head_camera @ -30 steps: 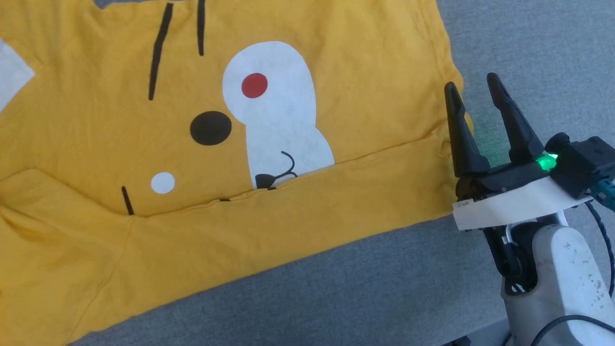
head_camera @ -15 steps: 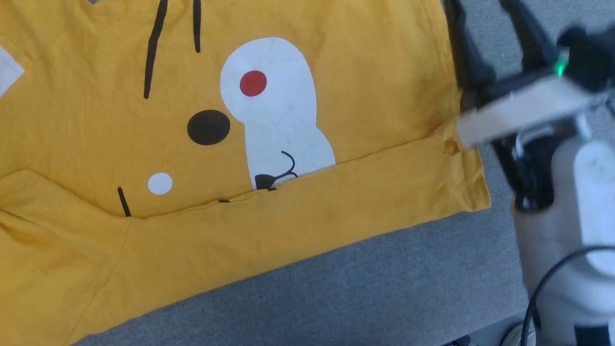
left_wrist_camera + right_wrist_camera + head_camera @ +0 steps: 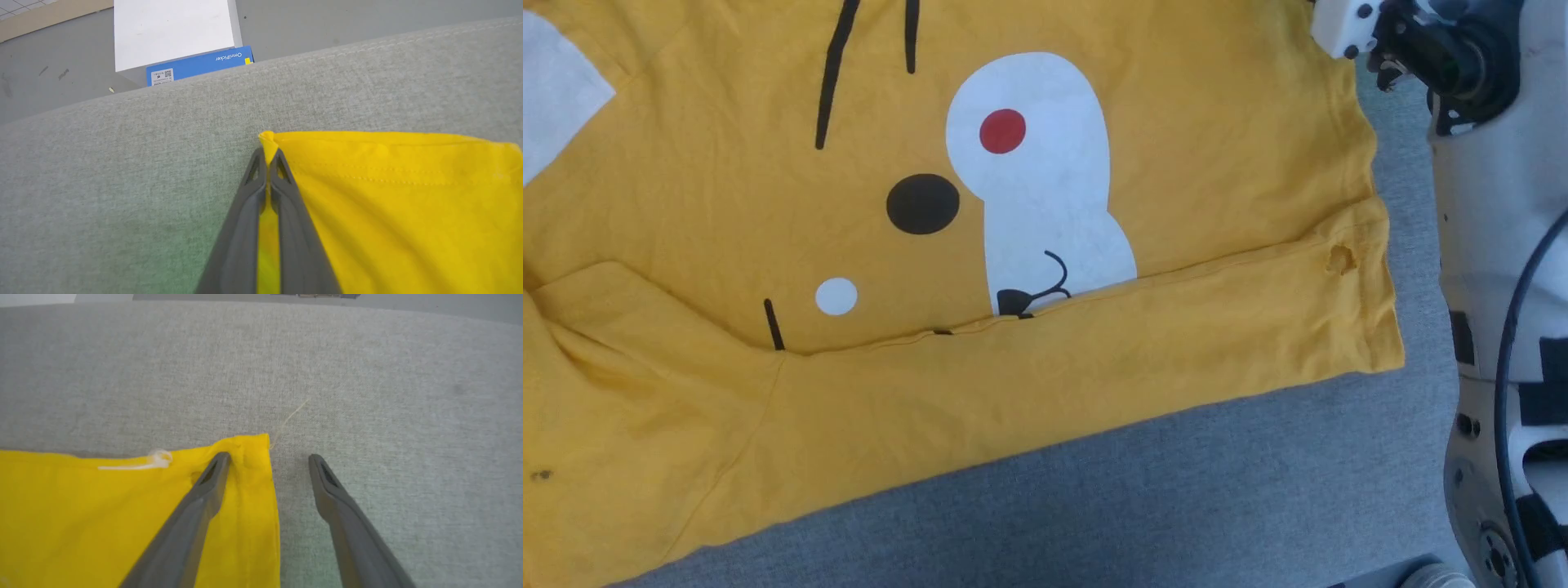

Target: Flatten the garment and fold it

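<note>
Now that the left end effector (image 3: 267,157) has shut on a corner of the garment (image 3: 1192,204), spread print-up on the grey table (image 3: 1176,506), the right end effector (image 3: 269,458) (moved up to another corner) stands wide open astride the edge. Its pinch likely comes next, before lifting the fold.

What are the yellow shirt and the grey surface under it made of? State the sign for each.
The yellow shirt looks like soft matte cotton knit: fine wrinkles, a stitched hem, flat printed patches. The grey surface is seemingly woven upholstery fabric, matte: a visible speckled weave and a seam line along its edge.
</note>
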